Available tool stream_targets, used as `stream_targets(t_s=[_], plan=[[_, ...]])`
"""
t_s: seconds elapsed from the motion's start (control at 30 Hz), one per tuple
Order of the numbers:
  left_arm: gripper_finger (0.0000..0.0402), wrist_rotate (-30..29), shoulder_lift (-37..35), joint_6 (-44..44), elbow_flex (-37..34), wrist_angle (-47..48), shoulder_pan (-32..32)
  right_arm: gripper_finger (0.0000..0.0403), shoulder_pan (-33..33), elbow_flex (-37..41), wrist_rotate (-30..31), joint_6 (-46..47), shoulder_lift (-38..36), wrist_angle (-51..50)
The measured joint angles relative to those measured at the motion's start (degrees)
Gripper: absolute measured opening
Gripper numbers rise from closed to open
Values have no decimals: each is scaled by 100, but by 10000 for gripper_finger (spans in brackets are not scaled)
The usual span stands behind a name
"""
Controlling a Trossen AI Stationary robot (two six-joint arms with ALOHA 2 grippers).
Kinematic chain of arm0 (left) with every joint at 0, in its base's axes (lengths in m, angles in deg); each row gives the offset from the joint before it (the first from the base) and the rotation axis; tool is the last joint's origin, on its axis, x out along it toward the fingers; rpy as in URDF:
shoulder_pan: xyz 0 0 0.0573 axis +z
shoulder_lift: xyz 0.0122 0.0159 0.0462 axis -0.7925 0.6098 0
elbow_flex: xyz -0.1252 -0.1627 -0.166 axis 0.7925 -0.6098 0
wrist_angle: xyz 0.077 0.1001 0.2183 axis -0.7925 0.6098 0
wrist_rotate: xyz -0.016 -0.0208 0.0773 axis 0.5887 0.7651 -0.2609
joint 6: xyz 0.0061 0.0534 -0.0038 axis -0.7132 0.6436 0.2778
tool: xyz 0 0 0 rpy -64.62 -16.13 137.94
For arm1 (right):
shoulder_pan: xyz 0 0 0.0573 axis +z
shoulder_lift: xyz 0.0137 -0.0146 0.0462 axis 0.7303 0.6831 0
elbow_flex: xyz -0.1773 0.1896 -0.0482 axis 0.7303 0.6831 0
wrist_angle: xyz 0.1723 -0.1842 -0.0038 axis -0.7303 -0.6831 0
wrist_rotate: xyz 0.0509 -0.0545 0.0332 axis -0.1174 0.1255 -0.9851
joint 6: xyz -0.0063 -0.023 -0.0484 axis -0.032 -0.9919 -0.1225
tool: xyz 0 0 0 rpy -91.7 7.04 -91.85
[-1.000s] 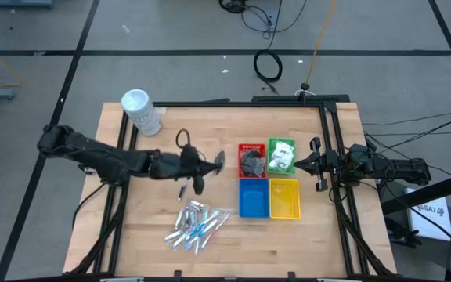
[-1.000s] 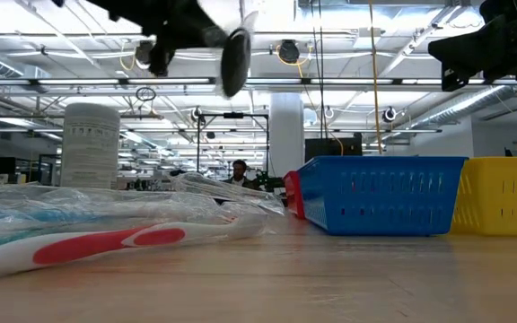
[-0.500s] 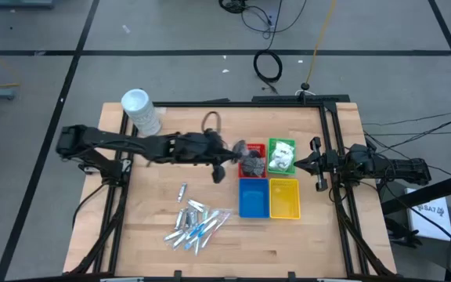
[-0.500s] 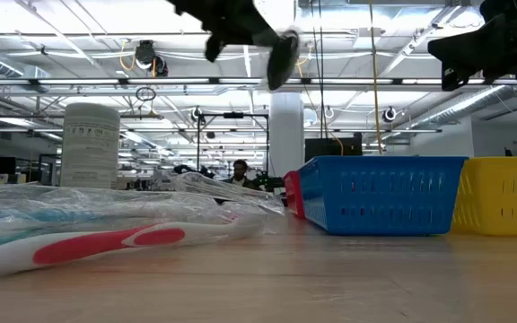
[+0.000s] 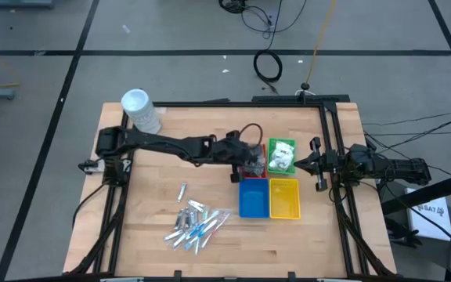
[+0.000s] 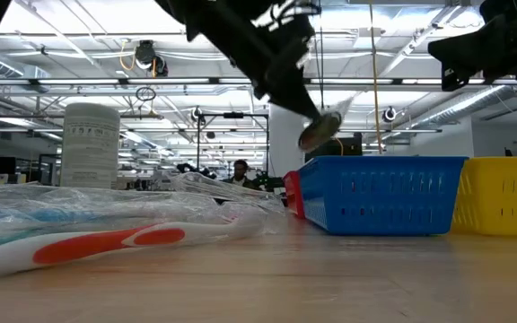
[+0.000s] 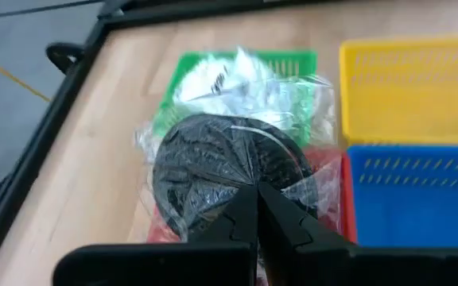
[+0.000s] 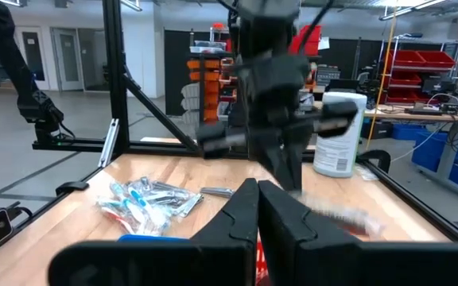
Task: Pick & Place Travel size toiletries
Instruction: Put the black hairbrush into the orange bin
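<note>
Two dark, near-black arms built of slim jointed links, the left arm (image 5: 171, 145) long and thin with a black cable looping up near its wrist, the right arm (image 5: 382, 167) bulkier, blocky housings in a row. Matte black pincer fingers (image 7: 241, 226) on the left wrist, tapered, with stepped, notched inner edges. Same notched black fingers (image 8: 249, 214) on the right.
</note>
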Motion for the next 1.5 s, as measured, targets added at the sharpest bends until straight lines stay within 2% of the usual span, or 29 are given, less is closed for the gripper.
stream_targets(t_s=[0.4, 0.77, 0.93, 1.07, 1.2, 1.37, 1.5], plan=[[0, 50, 700, 722, 0, -290, -3, 0, 0, 0, -1, -17, 0, -6], [1, 48, 782, 658, 2, -320, -3, 0, 0, 0, -3, -7, 0, -6], [16, 47, 782, 372, 2, -328, -5, 0, 0, 0, -3, -7, 0, -6], [46, 37, 768, 70, 1, -298, -28, 0, 0, 0, -3, -6, 0, -6], [104, -271, 753, -24, 0, -304, -108, 0, 0, 0, -3, -4, 0, -6], [179, -443, 674, 386, 1, -280, -221, 0, 0, 0, -3, -4, 0, -8], [217, -446, 455, 76, 353, 137, -206, 0, 0, 0, -3, -4, 1, -12]])
